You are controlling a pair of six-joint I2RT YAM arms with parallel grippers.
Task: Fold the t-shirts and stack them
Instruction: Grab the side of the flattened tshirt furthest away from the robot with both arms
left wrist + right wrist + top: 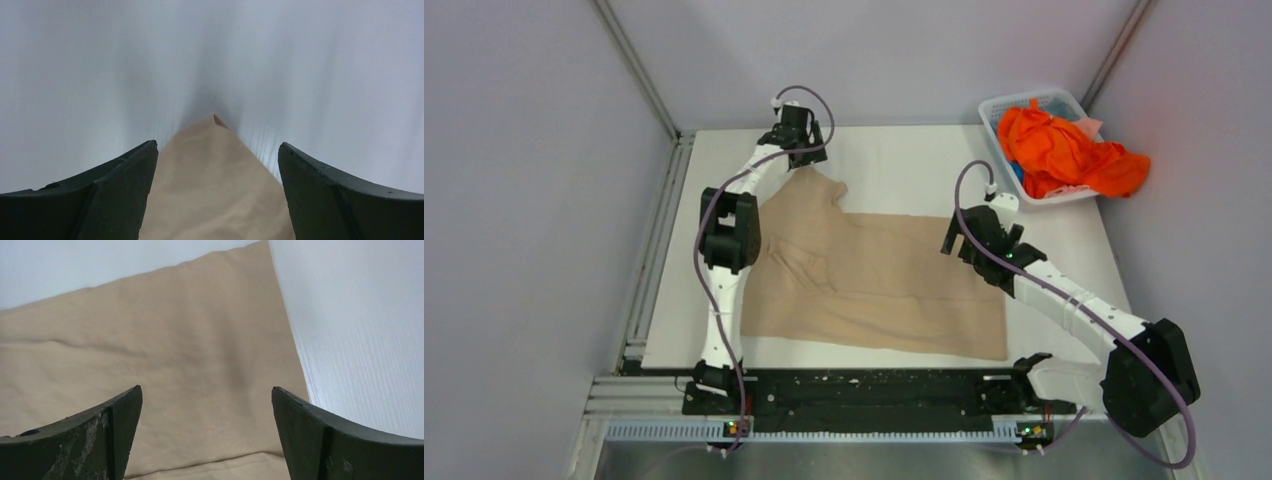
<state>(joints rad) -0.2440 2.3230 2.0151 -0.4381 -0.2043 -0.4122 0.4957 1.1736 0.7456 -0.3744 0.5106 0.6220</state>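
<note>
Beige t-shirt (pixel 874 285) lies spread out across the white table (pixel 904 160), one sleeve reaching toward the far left. My left gripper (pixel 217 152) hangs over that sleeve's tip, fingers spread apart, holding nothing. My right gripper (pixel 206 395) hovers above the shirt's right edge, fingers likewise wide. Orange garments (pixel 1064 150) sit heaped in a white basket (pixel 992 112) at the far right corner.

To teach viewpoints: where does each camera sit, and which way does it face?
Top external: above, behind the bases, looking down at the table; left arm, right arm show.
Left wrist: by the left gripper, facing a beige t-shirt tip; open fingers.
Right wrist: by the right gripper, facing the t-shirt edge; open fingers.
Shared: the t-shirt.
</note>
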